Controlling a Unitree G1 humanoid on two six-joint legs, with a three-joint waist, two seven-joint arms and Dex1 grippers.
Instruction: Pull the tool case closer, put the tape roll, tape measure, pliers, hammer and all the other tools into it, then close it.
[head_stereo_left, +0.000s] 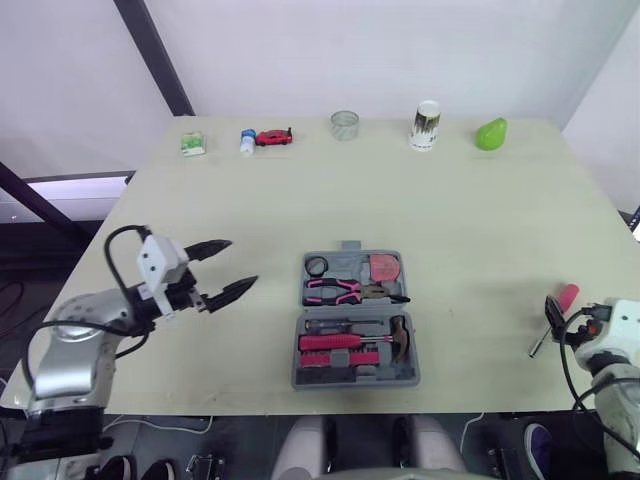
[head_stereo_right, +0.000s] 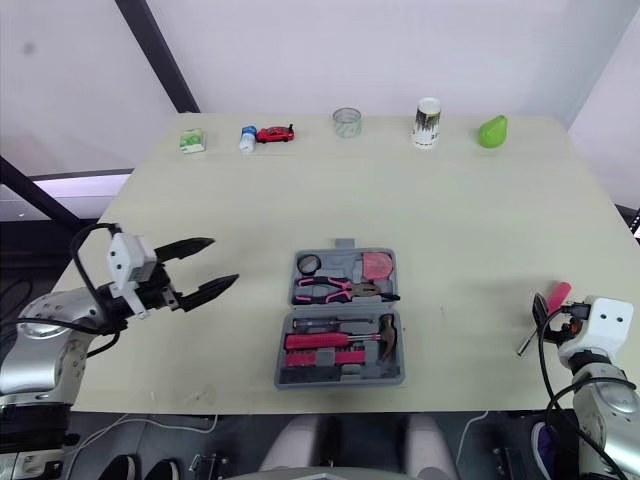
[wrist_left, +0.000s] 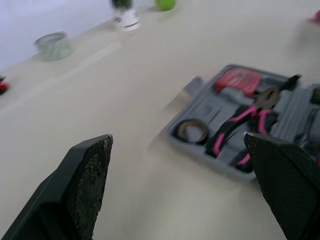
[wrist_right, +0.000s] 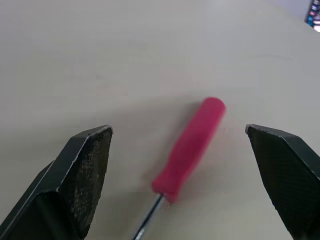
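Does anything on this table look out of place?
Yes: a red-handled screwdriver lies loose near the table's right edge, ahead of the open right gripper, while the other tools sit in the open tool case.

No word, brand or number is legible anywhere. The cup (head_stereo_left: 426, 125) at the far edge of the worktop (head_stereo_left: 480, 230) bears a dark printed band, and the small green box (head_stereo_left: 192, 143) near its far left corner has print, both unreadable.
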